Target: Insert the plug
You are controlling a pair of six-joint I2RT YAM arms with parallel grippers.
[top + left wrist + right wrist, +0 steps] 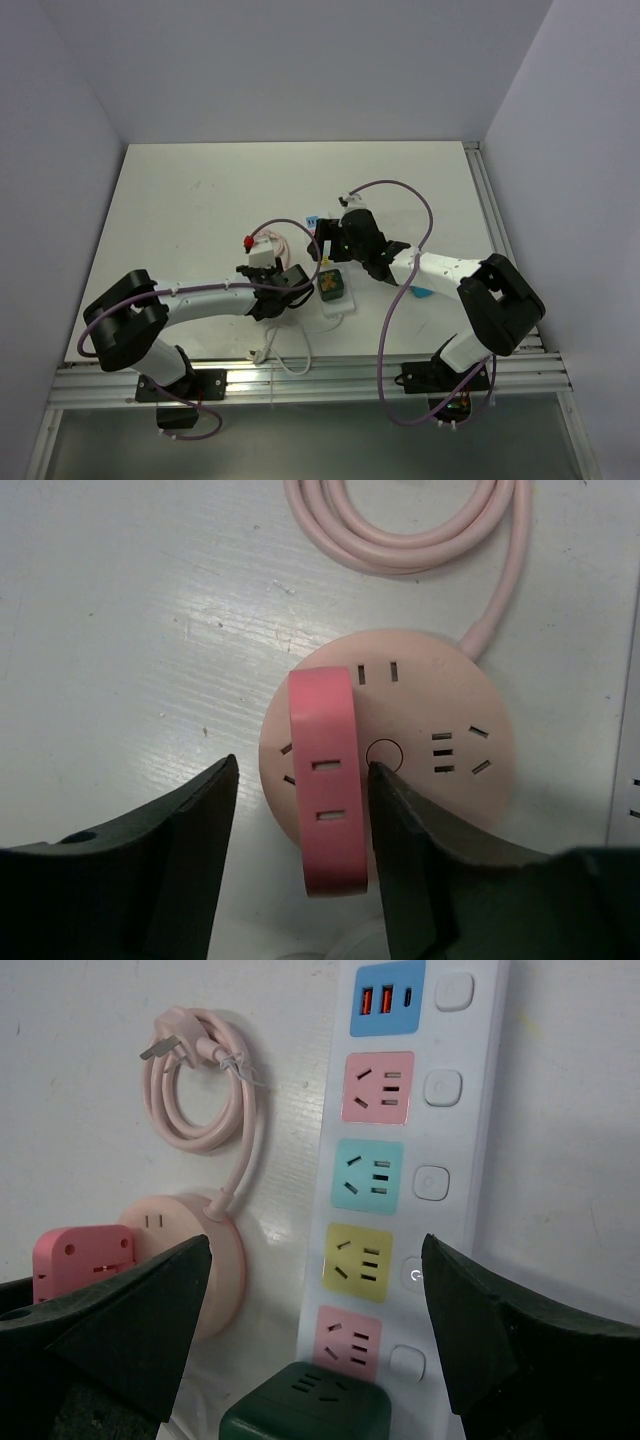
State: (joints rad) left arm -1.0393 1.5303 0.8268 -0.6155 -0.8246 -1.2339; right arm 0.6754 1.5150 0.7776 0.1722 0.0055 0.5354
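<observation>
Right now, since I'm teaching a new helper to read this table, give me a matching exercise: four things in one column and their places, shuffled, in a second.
Things:
1. pink adapter
2. green cube
3. pink cord
4. USB ports

Places:
A. coiled beside the white power strip
B. in the blue panel at the strip's far end
C. standing on the round socket, between the fingers of the left claw
D. on the strip's near end

Pairs: 1-C, 2-D, 3-A, 4-B
</observation>
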